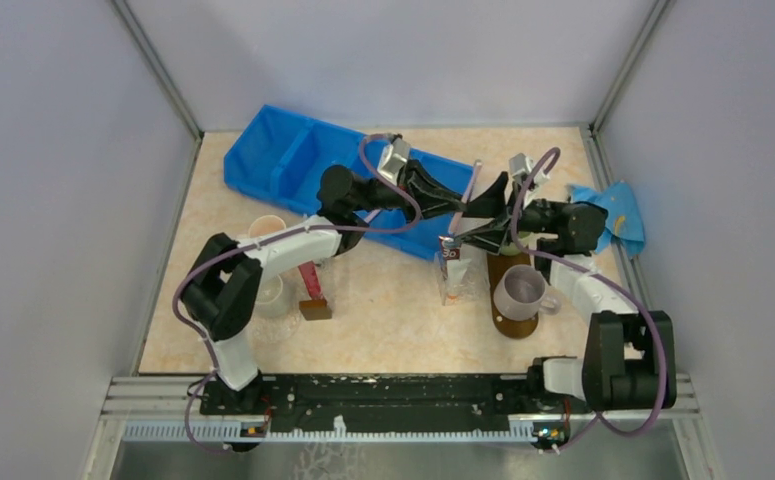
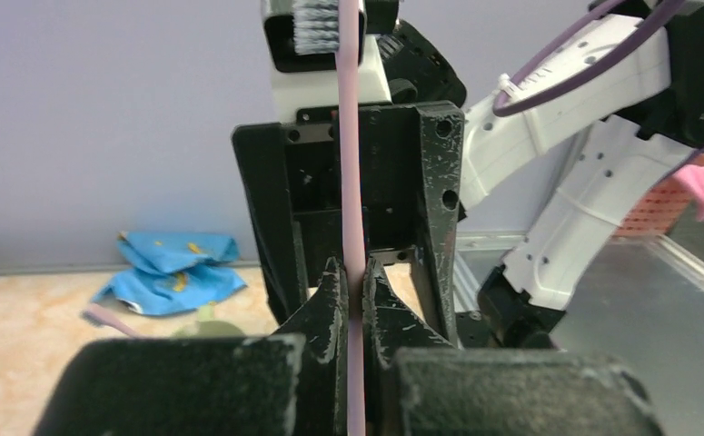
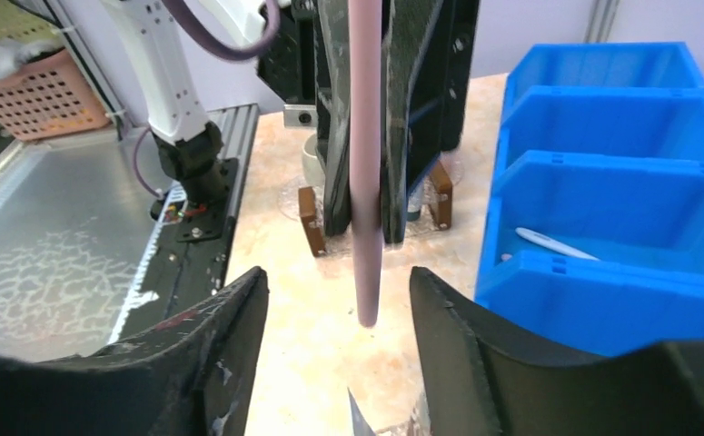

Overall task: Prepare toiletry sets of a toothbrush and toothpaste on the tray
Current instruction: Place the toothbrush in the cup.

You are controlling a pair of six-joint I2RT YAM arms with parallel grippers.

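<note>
Basically both arms met mid-table, tip to tip. The left arm rose from its base at the near left, bent at the elbow and stretched right across the end of the blue bin (image 1: 293, 160), wrist pointing right. The right arm came up from the near right, forearm angled up and left, wrist pointing left.

The left gripper (image 2: 355, 304) was clamped narrow on a pale pink toothbrush (image 2: 352, 182), both pads pressed against the handle. In the left wrist view the bristle head sat at the top, in front of the right arm's wrist.

The right gripper (image 3: 337, 282) stood wide, fingers (image 3: 239, 336) well apart. The handle end hung in the gap between them, touching neither.

From above, the toothbrush was in the air between the bin and the tray (image 1: 515, 326), not on the tray. The tray lay on the table (image 1: 383, 300) near the right arm, with a mug (image 1: 518, 288) on it.

A small tube (image 1: 450, 250) with a dark label was just left of the tray's far end; couldn't tell what it rested on. A white toothbrush (image 3: 555, 243) lay in one bin compartment. A blue cloth (image 1: 618, 215) sat crumpled at the right wall.
</note>
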